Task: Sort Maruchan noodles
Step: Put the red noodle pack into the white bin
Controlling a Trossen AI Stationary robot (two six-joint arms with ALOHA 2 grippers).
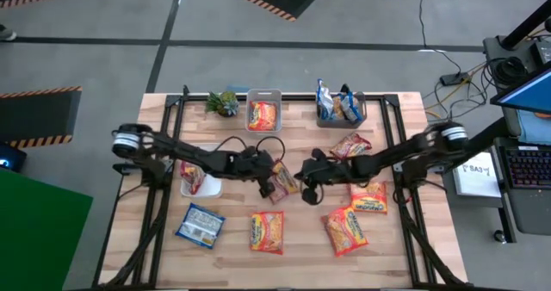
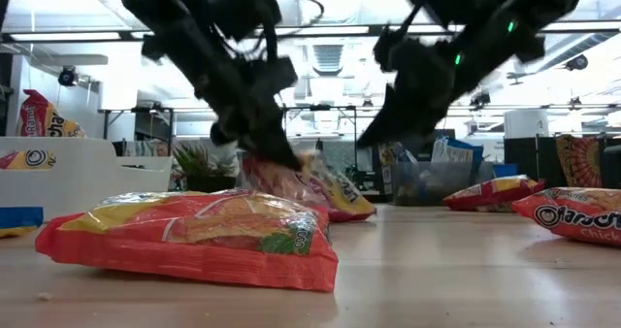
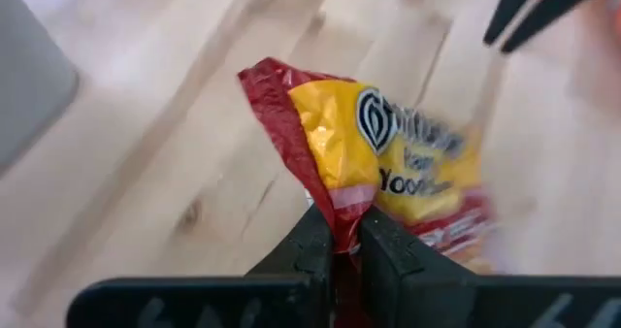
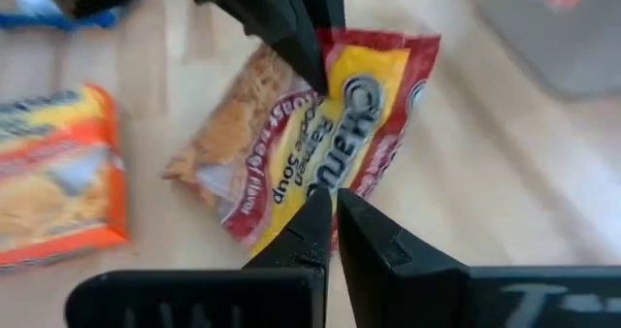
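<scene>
Only my left gripper pinches one red-and-yellow crinkly noodle packet (image 1: 282, 182) mid-table: left gripper (image 3: 344, 233) shut on one edge, right gripper (image 4: 329, 212) shut on nothing. I'm picking it up. Next, I think the left one must let go.

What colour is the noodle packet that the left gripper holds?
Red with a yellow panel, pinched by the left gripper; clearest in the left wrist view.

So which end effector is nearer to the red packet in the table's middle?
The left end effector: it is shut on the red packet's edge. The right end effector, shut, hovers just beside the packet without touching it.
</scene>
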